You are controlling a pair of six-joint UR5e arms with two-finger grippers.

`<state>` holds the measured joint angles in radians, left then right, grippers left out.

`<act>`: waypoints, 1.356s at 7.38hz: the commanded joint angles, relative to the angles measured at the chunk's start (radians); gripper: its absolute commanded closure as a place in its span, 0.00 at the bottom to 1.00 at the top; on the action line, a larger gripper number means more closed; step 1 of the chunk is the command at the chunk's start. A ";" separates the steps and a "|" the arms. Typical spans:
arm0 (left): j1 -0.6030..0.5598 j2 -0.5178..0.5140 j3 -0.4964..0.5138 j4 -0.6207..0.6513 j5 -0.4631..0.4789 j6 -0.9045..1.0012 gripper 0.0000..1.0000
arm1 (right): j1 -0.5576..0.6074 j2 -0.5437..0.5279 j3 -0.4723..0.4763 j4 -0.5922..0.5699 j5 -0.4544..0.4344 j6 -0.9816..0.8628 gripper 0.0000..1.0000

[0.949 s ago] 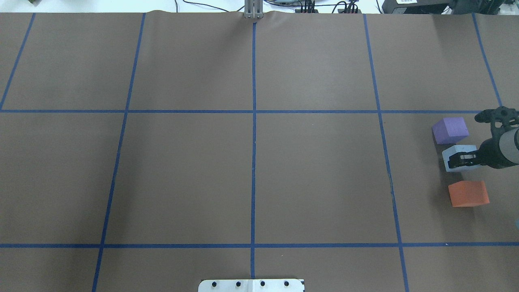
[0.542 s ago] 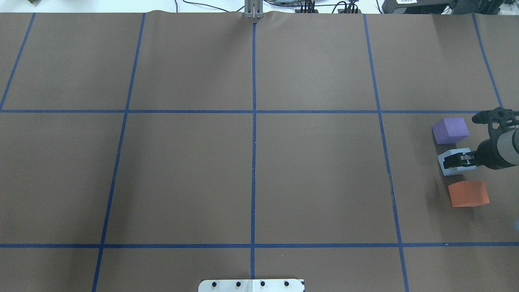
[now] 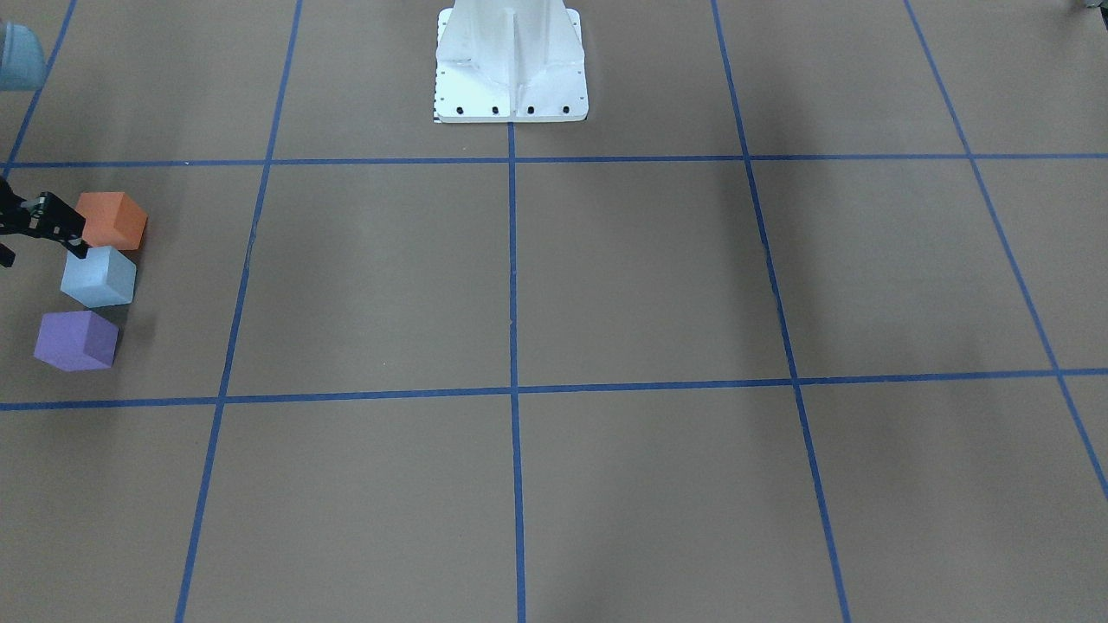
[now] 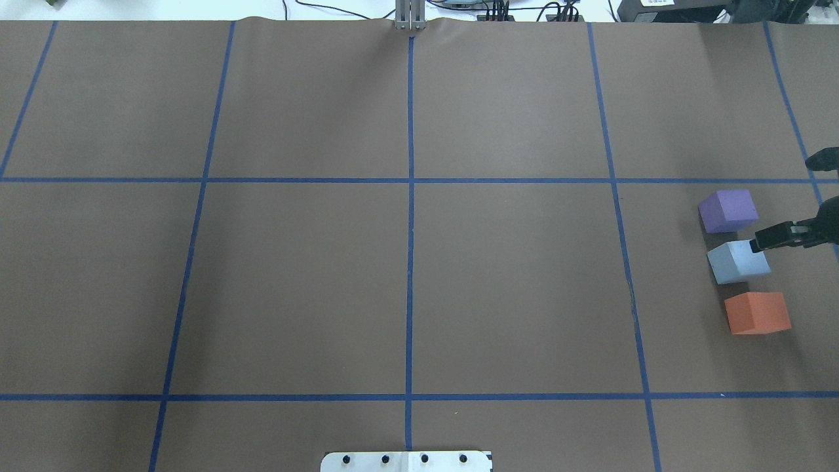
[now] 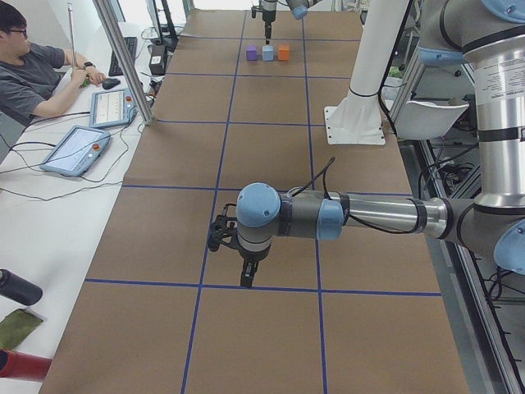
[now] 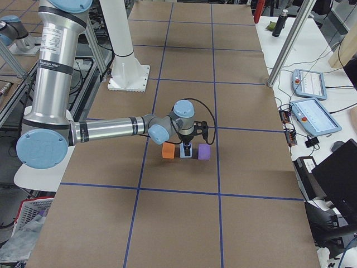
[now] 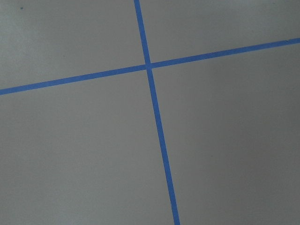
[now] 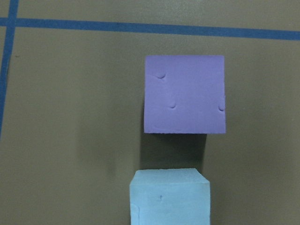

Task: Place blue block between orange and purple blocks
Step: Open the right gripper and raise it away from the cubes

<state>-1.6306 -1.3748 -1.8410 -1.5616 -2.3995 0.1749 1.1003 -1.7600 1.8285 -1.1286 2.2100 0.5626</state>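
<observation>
The light blue block [image 4: 739, 261] rests on the brown table between the purple block [image 4: 727, 210] and the orange block [image 4: 757, 313], in a row at the right edge. The front view shows blue [image 3: 98, 277], purple [image 3: 76, 340] and orange [image 3: 111, 220]. My right gripper [image 4: 770, 239] is open and empty, raised above the blue block's right side and apart from it. The right wrist view shows the purple block [image 8: 184, 93] and the blue block [image 8: 168, 197] below. My left gripper [image 5: 246, 275] hovers over bare table far off; I cannot tell if it is open.
Blue tape lines [image 4: 410, 196] divide the table into squares. The white robot base [image 3: 511, 61] stands at the table's near middle edge. An operator [image 5: 33, 66] sits beside the table with tablets [image 5: 78, 148].
My right gripper has let go of the blue block, lifted and drawn back to the right. The blue block stays on the table between purple and orange.
</observation>
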 commanded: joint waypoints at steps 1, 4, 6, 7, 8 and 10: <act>0.000 0.000 0.000 0.000 -0.001 0.000 0.00 | 0.227 0.023 0.026 -0.292 0.043 -0.421 0.00; 0.002 -0.004 0.008 0.001 0.002 0.011 0.00 | 0.398 0.077 0.040 -0.597 0.076 -0.719 0.00; 0.003 -0.021 0.005 0.003 0.009 0.008 0.00 | 0.398 0.070 0.037 -0.599 0.082 -0.707 0.00; 0.002 -0.020 0.002 0.002 -0.001 0.009 0.00 | 0.398 0.070 0.035 -0.599 0.086 -0.707 0.00; 0.002 -0.026 0.005 -0.003 0.002 0.011 0.00 | 0.398 0.068 0.035 -0.599 0.088 -0.707 0.00; 0.000 -0.015 0.000 -0.006 0.008 0.011 0.00 | 0.398 0.063 0.038 -0.597 0.088 -0.707 0.00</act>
<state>-1.6300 -1.3960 -1.8401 -1.5667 -2.3967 0.1854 1.4986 -1.6948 1.8657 -1.7268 2.2974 -0.1442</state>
